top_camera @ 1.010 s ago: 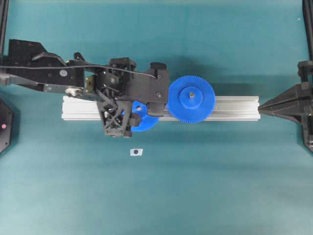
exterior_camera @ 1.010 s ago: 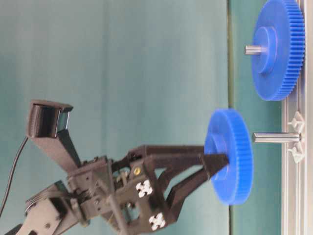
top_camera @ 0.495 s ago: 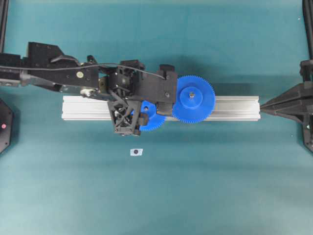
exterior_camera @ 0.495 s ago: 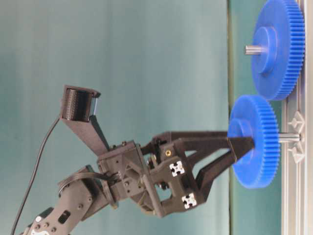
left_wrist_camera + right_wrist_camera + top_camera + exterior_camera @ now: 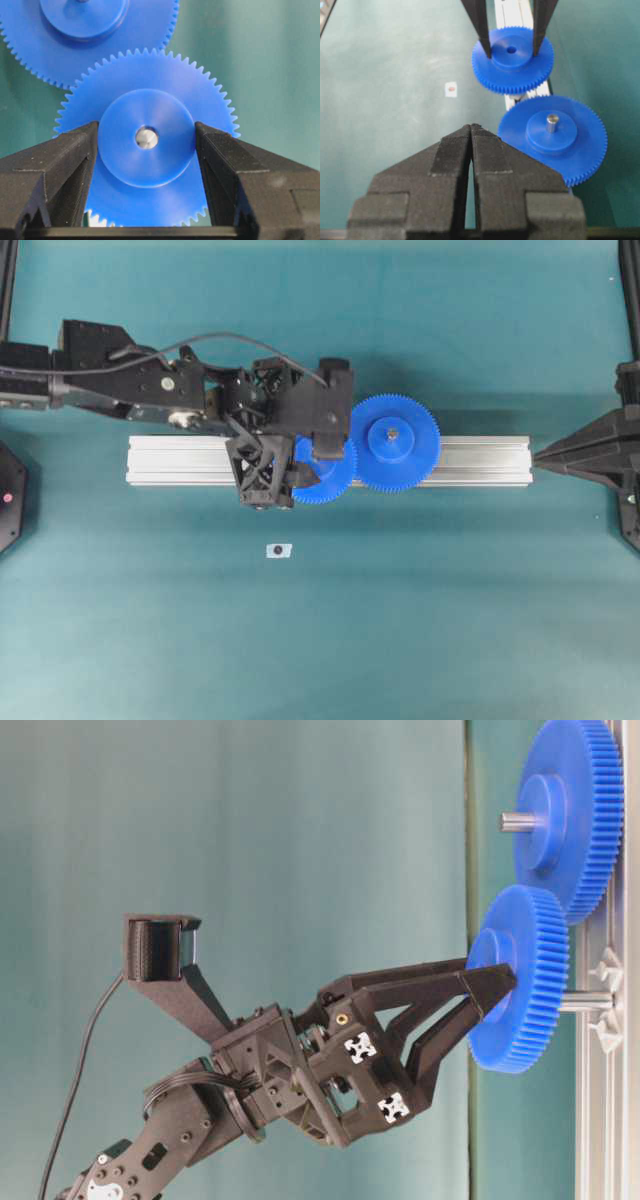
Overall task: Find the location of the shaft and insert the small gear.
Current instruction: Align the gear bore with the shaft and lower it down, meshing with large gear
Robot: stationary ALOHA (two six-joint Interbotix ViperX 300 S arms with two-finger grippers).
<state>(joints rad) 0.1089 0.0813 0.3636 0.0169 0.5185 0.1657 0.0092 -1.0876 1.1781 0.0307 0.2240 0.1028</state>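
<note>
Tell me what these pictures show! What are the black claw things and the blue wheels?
They are two robot arms at a green table, filmed from above, from the side, and by a camera on each arm. The left pincer squeezes the small gear by its round middle, with the shaft, a thin metal pin on the silver rail, not yet in its hole. A larger blue gear sits on its own pin. The right pincer waits, shut and holding nothing. A small white tag lies nearby.

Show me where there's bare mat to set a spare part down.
Bare mat lies below the aluminium rail, on both sides of the white tag, and above it at right. Crowded: mid-rail, where the left gripper holds the small gear beside the larger gear.
</note>
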